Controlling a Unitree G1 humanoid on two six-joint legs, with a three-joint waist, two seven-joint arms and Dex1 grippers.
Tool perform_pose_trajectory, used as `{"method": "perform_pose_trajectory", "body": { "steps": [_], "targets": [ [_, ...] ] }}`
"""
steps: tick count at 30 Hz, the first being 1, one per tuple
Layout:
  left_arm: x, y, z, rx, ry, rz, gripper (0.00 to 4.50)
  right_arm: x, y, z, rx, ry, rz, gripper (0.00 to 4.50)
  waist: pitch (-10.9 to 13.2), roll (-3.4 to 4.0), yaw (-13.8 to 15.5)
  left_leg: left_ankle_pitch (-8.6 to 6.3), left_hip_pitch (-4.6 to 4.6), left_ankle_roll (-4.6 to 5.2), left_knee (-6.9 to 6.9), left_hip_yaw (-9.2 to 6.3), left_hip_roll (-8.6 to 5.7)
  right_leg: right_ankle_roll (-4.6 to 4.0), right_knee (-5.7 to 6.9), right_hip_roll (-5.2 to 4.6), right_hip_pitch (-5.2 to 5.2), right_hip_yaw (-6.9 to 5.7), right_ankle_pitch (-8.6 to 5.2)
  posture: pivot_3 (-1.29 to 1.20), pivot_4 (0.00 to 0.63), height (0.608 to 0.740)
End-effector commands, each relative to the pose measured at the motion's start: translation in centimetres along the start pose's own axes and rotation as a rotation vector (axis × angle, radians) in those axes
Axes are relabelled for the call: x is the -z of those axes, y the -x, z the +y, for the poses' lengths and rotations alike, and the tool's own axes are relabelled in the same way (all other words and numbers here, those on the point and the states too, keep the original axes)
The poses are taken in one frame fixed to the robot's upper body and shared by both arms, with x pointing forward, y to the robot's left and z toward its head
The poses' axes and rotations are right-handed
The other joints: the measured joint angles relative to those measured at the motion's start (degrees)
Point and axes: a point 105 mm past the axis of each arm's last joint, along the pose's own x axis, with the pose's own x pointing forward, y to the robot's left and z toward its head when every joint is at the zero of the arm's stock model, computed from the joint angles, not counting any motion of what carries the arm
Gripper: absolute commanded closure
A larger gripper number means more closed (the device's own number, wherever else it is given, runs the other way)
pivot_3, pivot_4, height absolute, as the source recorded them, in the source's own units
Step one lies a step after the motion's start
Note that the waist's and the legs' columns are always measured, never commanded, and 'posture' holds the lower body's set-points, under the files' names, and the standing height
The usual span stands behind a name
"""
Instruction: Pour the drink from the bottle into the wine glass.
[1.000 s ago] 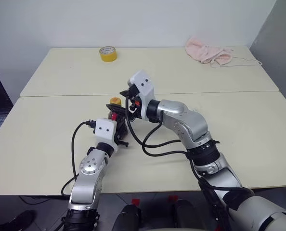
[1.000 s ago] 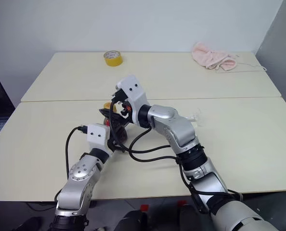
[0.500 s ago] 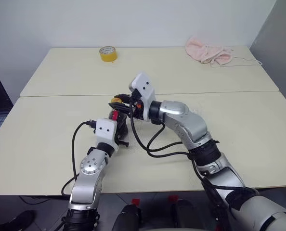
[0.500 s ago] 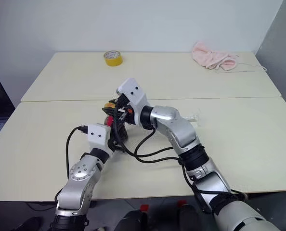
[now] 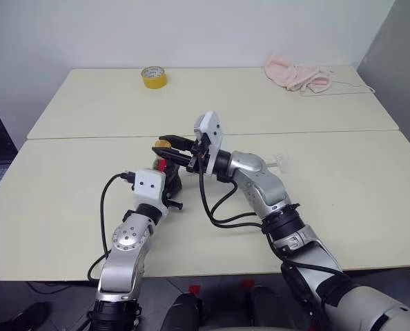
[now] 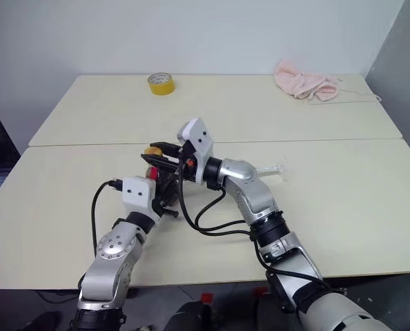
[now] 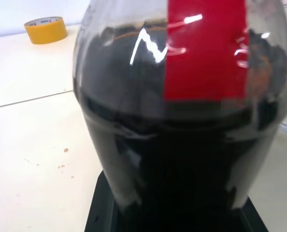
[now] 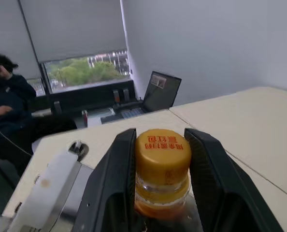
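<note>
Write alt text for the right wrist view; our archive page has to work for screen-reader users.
The right gripper has its two black fingers closed on either side of the bottle's yellow cap, seen from close up. Behind it are a pale table, an open laptop, a window and a seated person.

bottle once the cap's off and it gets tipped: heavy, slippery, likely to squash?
The bottle looks mostly full of dark drink, so probably heavy for its size. Its clear, glossy plastic wall may be slick and give a little under the left gripper. The right gripper has its jaws on the yellow cap, so twisting could turn the whole bottle.
</note>
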Motion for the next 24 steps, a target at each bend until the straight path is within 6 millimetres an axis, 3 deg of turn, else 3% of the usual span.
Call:
{"method": "perform_pose_trajectory", "body": {
  "steps": [1,18,24],
  "targets": [
    [-1.1,0.1,0.0,0.006,-0.01,-0.042,3.76,-2.3,-0.5,0.9,-0.044,-0.008,-0.099,3.26,0.0,0.0,0.0,0.0,0.0,0.0,0.0,0.0,0.0,0.0,0.0,0.0,0.0,0.0,0.0,0.0,0.15,0.74],
    [-1.1,0.0,-0.2,0.017,-0.011,-0.043,3.76,-3.0,0.3,0.0,0.017,-0.163,-0.137,3.27,0.0,0.0,0.0,0.0,0.0,0.0,-0.01,0.0,0.0,0.0,0.01,0.0,0.0,0.01,0.0,0.0,0.15,0.74],
    [-1.2,0.0,-0.2,0.011,-0.013,-0.046,3.76,-3.7,2.2,-1.2,0.125,0.132,-0.086,3.27,0.0,0.0,0.1,0.0,-0.01,0.0,0.0,0.0,-0.02,0.0,0.0,0.0,-0.01,0.01,0.0,0.0,0.15,0.74]
  ]
}}
